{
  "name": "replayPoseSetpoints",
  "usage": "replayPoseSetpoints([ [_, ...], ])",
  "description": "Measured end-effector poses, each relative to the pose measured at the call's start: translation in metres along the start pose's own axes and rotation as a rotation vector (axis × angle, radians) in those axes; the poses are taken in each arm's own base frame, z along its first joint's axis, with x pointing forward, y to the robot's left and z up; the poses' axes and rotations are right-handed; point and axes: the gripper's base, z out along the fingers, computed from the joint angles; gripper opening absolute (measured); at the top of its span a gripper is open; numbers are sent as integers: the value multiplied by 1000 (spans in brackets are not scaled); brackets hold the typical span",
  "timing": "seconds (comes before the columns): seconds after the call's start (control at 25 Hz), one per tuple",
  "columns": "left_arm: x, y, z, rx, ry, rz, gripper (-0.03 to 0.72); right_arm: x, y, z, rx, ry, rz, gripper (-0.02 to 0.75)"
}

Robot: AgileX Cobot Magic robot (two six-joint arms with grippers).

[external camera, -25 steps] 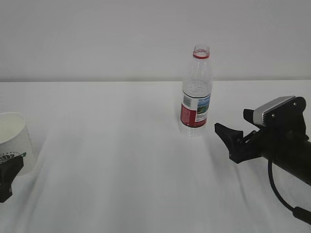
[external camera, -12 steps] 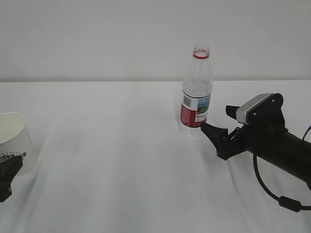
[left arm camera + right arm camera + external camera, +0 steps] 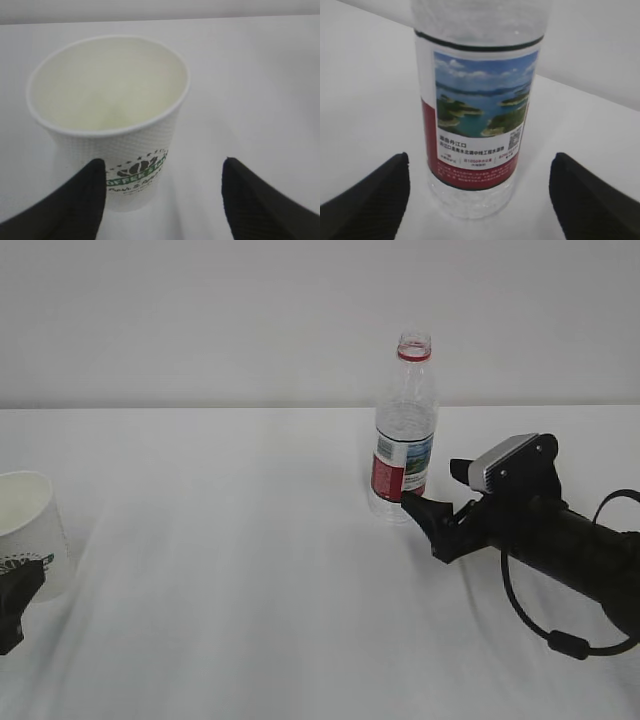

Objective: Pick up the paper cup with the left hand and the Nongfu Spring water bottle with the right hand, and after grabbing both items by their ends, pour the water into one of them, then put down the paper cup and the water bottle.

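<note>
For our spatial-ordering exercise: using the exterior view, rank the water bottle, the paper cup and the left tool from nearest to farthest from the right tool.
1. Nongfu Spring water bottle, just left of the right tool.
2. Paper cup, at the far left edge.
3. Left tool, bottom-left corner, roughly as far away as the cup; too close to call.

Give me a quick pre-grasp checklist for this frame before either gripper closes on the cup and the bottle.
1. Right hand open, a finger on each side of the Nongfu Spring water bottle: ok.
2. Bottle upright, uncapped: ok.
3. Left hand open around the paper cup: not ok, the cup sits off-centre ahead of the fingertips.
4. Cup upright, mouth up: ok.
5. Cup interior dry: ok.
6. Water level in bottle: cannot tell.
</note>
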Motion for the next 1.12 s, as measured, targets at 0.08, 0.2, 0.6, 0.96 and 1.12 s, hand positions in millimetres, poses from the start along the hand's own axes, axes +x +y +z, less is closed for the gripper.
replayPoseSetpoints([
  [0.08, 0, 0, 0, 0, 0, 0, 529, -2, -2, 5, -1, -12, 1, 663],
  [0.2, 0, 0, 0, -1, 0, 0, 529, -2, -5, 12, 2, -25, 8, 663],
  [0.6, 0, 0, 0, -2, -2, -1, 529, 1, -4, 32, -25, -48, 33, 662],
  [0.96, 0, 0, 0, -3, -2, -1, 529, -1, 2, 57, -60, -76, 6, 662],
  [1.12, 0, 0, 0, -3, -2, -1, 529, 2, -1, 68, -58, -72, 0, 661],
])
